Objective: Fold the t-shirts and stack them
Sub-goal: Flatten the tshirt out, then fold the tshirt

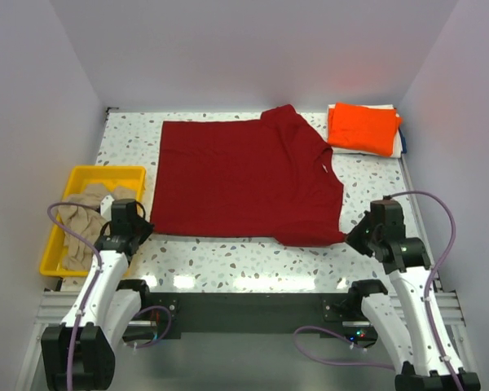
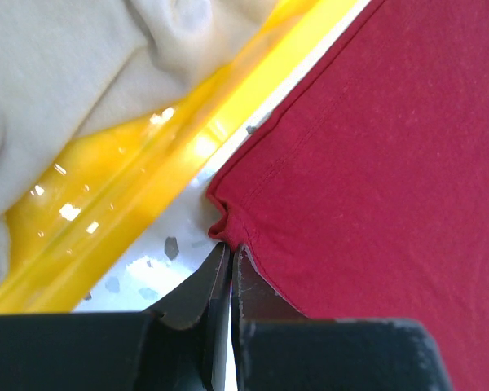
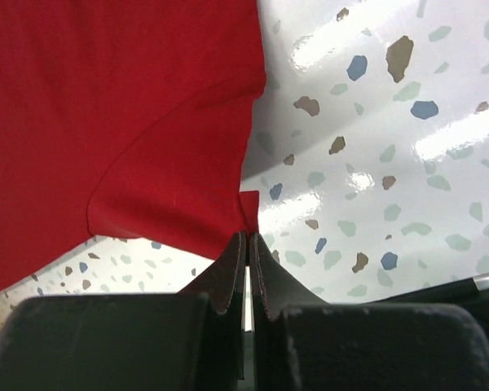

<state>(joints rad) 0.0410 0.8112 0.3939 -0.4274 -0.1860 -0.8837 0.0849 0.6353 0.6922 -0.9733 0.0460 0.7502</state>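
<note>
A dark red t-shirt (image 1: 244, 175) lies spread flat across the middle of the table. My left gripper (image 1: 147, 230) is shut on its near-left corner, and in the left wrist view the hem (image 2: 228, 220) bunches at the tips of that gripper (image 2: 231, 248). My right gripper (image 1: 348, 236) is shut on the near-right corner, where a small flap of red cloth (image 3: 248, 208) sticks up between the tips (image 3: 248, 236). A bright orange t-shirt (image 1: 363, 128) lies folded at the back right. A beige t-shirt (image 1: 81, 216) sits crumpled in the tray.
The yellow plastic tray (image 1: 98, 173) stands at the left edge, its rim (image 2: 147, 187) close beside my left gripper. A pale folded cloth (image 1: 398, 140) shows under the orange t-shirt. Walls close in the table on the left, back and right.
</note>
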